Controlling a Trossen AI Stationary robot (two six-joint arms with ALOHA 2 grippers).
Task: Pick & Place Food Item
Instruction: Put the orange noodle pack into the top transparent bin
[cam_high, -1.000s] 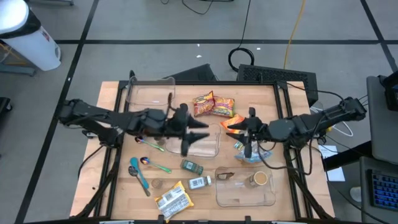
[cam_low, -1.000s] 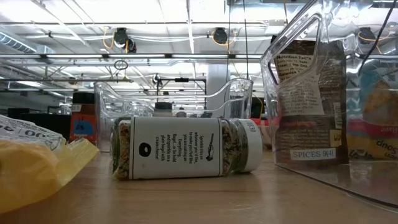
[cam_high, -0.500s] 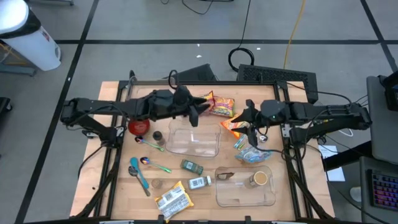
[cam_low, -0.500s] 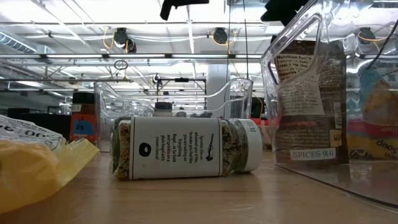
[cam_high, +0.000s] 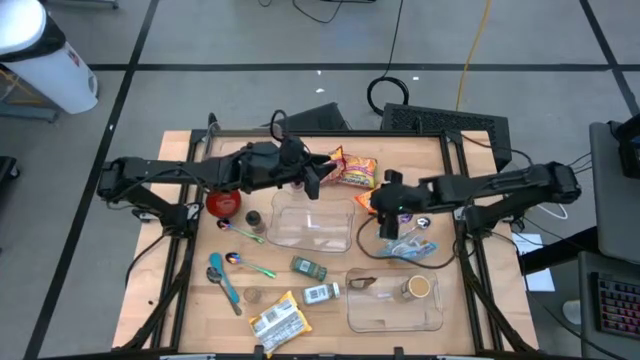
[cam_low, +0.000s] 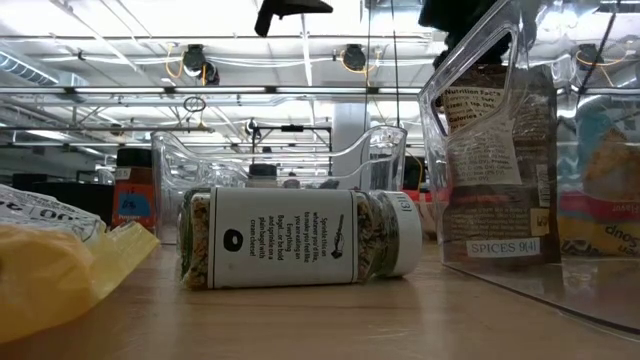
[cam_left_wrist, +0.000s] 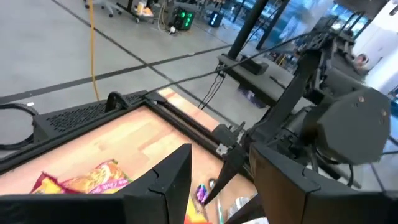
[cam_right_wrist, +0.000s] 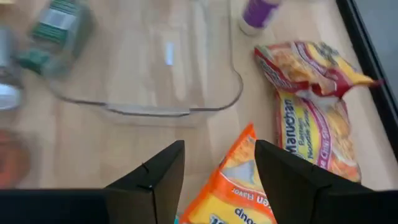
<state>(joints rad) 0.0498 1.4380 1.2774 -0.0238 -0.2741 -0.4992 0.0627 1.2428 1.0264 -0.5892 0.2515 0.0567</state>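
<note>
Above the wooden table (cam_high: 190, 300), the right gripper (cam_high: 385, 205) hangs over an orange crinkled soup packet (cam_right_wrist: 233, 186) that lies flat on the boards just beside a clear, round-cornered plastic tray (cam_high: 315, 222). Seen from the right wrist, its two dark, blocky fingers (cam_right_wrist: 155, 177) stand parted with the packet's glossy pointed corner showing in the gap; nothing is held between them, and whether they touch the packet cannot be told. Next to that packet lie two shiny ramen packets (cam_high: 345, 168), yellow and red with wrinkled foil-like faces, near the table's far edge. A bluish crumpled bag (cam_high: 405, 245) lies just beside the right gripper on the side toward the table's near edge.

Over the far rim of the clear tray hovers the left gripper (cam_high: 318, 178), its angular black fingers (cam_left_wrist: 158, 186) apart and empty. Close under the left arm sit a smooth red round object (cam_high: 222, 203) and a small dark-capped jar (cam_high: 253, 218).

Toward the near edge, a cylindrical glass spice jar (cam_low: 300, 238) lies on its side, its white paper label facing outward and flecked seasoning visible through the glass. A second clear bin (cam_high: 395, 300) holds a small labelled spice pouch (cam_low: 490, 165). A teal plastic spoon (cam_high: 222, 282) and a yellowish wrinkled packet (cam_high: 277, 320) lie near the front left.
</note>
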